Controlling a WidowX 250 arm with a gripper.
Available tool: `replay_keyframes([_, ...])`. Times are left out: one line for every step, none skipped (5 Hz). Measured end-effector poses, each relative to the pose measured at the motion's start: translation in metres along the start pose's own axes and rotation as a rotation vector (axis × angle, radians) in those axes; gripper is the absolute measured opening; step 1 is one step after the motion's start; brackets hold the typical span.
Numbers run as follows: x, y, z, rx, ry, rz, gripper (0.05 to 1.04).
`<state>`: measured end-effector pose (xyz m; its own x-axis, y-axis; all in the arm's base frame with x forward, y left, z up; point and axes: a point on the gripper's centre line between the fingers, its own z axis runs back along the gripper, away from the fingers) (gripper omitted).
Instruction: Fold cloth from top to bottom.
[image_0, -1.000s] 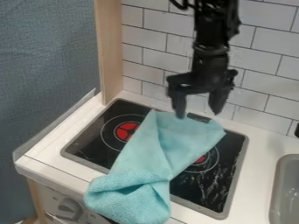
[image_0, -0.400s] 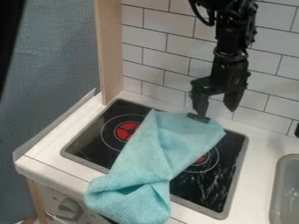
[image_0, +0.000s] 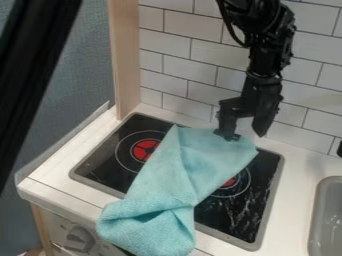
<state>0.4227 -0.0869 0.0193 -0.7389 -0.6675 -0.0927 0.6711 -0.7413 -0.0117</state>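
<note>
- From where I stand, taking the stove top (image_0: 244, 217) as a dial with twelve at the tiled wall (image_0: 184, 47), the blue cloth (image_0: 180, 170) runs from one o'clock down to seven, its bunched lower end spilling over the front edge.
- The gripper (image_0: 244, 131) hangs at one o'clock, over the cloth's top end; its fingers are spread well apart, and I see nothing held between them.
- One fingertip looks right at the cloth's far edge — whether it touches, I can't tell.
- The sink (image_0: 326, 215) sits out between three and four.
- I'd call this the lining-up step: the top edge isn't gripped, and the top-to-bottom fold hasn't been made.
- Next it needs to get cloth between the fingers, close on that edge, lift a little and carry it toward seven — gently, or the whole cloth may simply slide off the front.
</note>
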Motion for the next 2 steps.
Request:
replay_keyframes([-0.005, 0.001, -0.006, -0.015, 0.021, -0.013, 0.999])
replay_keyframes([-0.009, 0.007, -0.017, -0.013, 0.028, -0.045, 0.999])
